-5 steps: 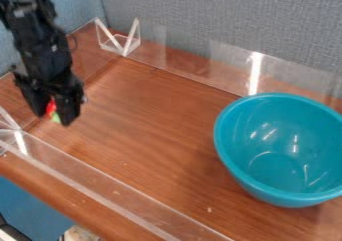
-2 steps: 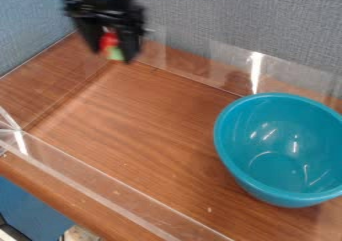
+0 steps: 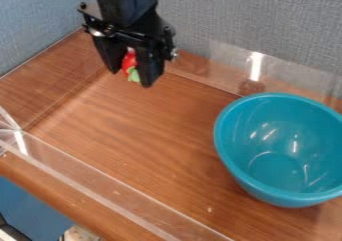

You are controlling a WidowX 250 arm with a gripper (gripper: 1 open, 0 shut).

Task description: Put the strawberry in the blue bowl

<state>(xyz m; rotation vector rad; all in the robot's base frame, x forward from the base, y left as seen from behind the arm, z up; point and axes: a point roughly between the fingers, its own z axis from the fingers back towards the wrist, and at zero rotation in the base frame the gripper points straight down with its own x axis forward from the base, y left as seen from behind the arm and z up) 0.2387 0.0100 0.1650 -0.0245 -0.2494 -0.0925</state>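
Note:
My black gripper (image 3: 132,71) hangs above the wooden table at the upper left of centre, pointing steeply down. It is shut on the strawberry (image 3: 131,66), a small red piece with a bit of green showing between the fingers, lifted off the table. The blue bowl (image 3: 282,149), large, teal and glossy, sits at the right side of the table with nothing inside. The gripper is well to the left of the bowl and farther back.
Low clear acrylic walls (image 3: 114,193) ring the wooden table (image 3: 127,135): one along the front edge, others at the back (image 3: 254,67). A grey-blue fabric wall stands behind.
The gripper has risen from low at the table's left edge and moved right toward the bowl, carrying the strawberry with it. The bowl has not moved.

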